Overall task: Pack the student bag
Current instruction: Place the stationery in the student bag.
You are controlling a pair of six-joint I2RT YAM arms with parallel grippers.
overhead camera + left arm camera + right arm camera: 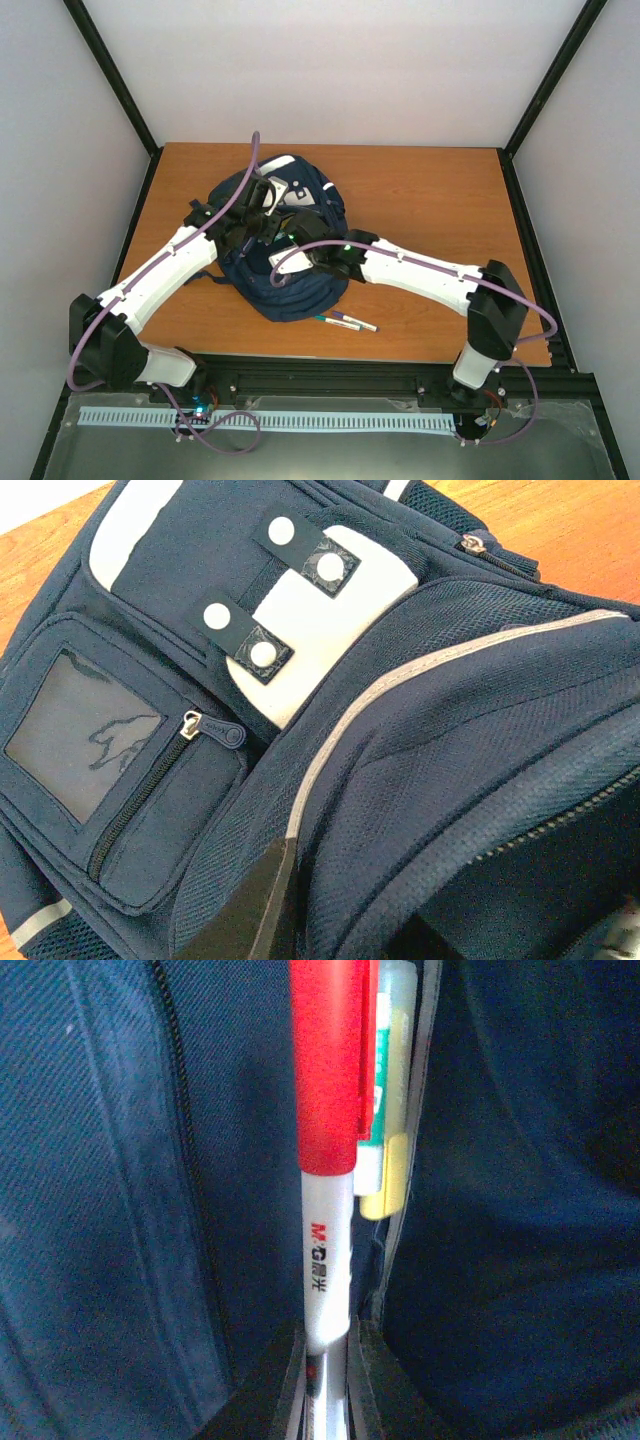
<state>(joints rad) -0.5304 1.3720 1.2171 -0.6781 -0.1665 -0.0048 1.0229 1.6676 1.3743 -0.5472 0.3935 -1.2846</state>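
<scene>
Left of centre on the wooden table (430, 190) lies the student bag (290, 295), a navy backpack resting flat with both arms reaching over it from either side. The right gripper (327, 1365) is clamped narrowly on a white marker (328, 1260) with a red cap (328, 1060), its two fingers pinching the barrel's lower end. The capped end points into a zipped opening of the bag, where two more pens (385, 1175), one green and white and one yellow, already sit just beside it. The left gripper (258, 215) is down on the upper part of the bag. In its wrist view both dark fingers show, with the bag's fabric between them beside a grey stripe, so the jaws have hold of the cloth. That view also shows the white patch (320, 650) crossed by two snap tabs, and a small front pocket (130, 780) with a clear window and a closed zip. Near the bag's front edge, two more markers lie loose on the table, one green-capped (328, 318) and one purple-capped (354, 323).
</scene>
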